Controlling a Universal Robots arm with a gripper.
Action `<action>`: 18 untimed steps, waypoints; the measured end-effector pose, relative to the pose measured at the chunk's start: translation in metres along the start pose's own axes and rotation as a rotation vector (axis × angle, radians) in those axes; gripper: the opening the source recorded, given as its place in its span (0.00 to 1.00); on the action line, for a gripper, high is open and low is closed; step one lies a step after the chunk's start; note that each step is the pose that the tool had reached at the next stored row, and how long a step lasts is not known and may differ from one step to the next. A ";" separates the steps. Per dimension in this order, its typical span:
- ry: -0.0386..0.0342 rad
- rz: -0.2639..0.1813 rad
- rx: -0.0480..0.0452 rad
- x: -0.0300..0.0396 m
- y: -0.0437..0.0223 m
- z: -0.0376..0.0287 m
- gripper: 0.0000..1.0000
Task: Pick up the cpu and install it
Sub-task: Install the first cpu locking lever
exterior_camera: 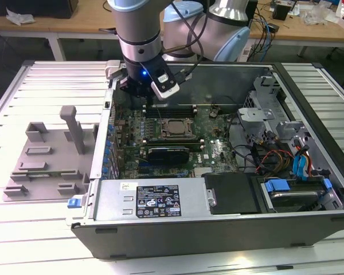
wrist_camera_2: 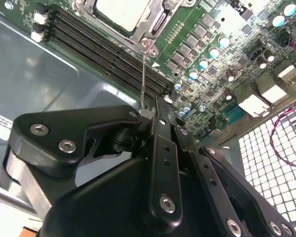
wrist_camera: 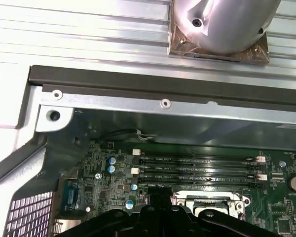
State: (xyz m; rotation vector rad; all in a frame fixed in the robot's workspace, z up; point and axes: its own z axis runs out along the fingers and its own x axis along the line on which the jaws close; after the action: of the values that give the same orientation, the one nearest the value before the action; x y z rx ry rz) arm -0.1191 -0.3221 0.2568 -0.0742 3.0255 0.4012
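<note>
Exterior view: cpu (exterior_camera: 175, 128) seated flat in socket (exterior_camera: 173, 129) on motherboard (exterior_camera: 218, 143), silver top up, square. Gripper (exterior_camera: 143, 94) poised just behind it, inside case (exterior_camera: 218, 226). Second wrist view: jaws clenched together, at the tip of the socket's thin metal lever, near memory slots (wrist_camera_2: 108, 49); cpu (wrist_camera_2: 122, 12) in socket beyond.

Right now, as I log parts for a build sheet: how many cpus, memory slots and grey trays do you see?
cpu, sitting in the socket: 1
memory slots: 8
grey tray: 1
Total: 10
</note>
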 end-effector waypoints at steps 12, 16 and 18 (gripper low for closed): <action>0.0038 0.011 0.0043 -0.0363 -0.0036 0.0048 0.11; -0.0042 0.009 0.0055 -0.0359 -0.0050 0.0100 0.11; -0.0050 0.008 0.0078 -0.0367 -0.0057 0.0123 0.11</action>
State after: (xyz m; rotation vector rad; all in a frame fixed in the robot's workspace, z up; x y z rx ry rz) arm -0.0812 -0.3230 0.2469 -0.0600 3.0232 0.3897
